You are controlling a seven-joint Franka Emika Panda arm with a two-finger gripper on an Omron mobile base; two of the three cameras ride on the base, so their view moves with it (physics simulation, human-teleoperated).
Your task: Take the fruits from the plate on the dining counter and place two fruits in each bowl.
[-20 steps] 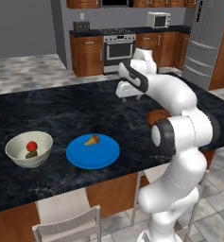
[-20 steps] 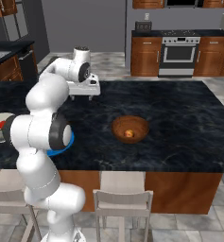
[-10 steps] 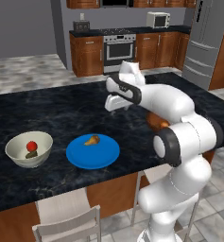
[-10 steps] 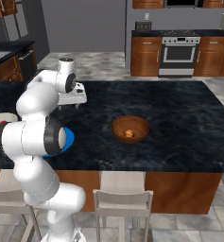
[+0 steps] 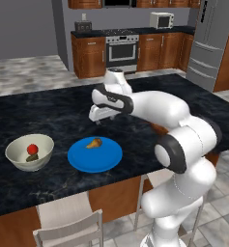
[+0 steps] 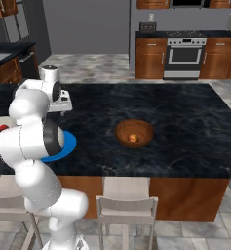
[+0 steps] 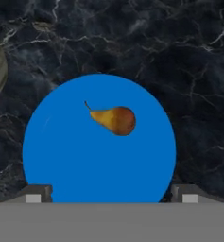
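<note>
A tan pear (image 5: 93, 143) (image 7: 115, 119) lies alone on the blue plate (image 5: 96, 159) (image 7: 99, 170) on the dining counter (image 5: 63, 111). My gripper (image 5: 100, 118) (image 6: 63, 105) (image 7: 111, 194) hangs open and empty above the plate's far side, its fingertips (image 7: 38, 193) wide apart. Left of the plate, the cream-white bowl (image 5: 19, 161) holds a red fruit (image 5: 32, 148) and a dark green one (image 5: 32, 157). A brown wooden bowl (image 6: 124, 128) to the right holds an orange fruit (image 6: 132, 138).
Two chairs (image 6: 124, 210) stand at the counter's near side. Cabinets with a stove (image 5: 121, 50) and a fridge (image 5: 215, 43) line the back wall, across a stretch of floor. My own arm (image 5: 159, 108) reaches over the counter's middle.
The arm has swung left from over the counter's middle and lowered, bringing the open gripper to the blue plate. The fruits and bowls have not moved.
</note>
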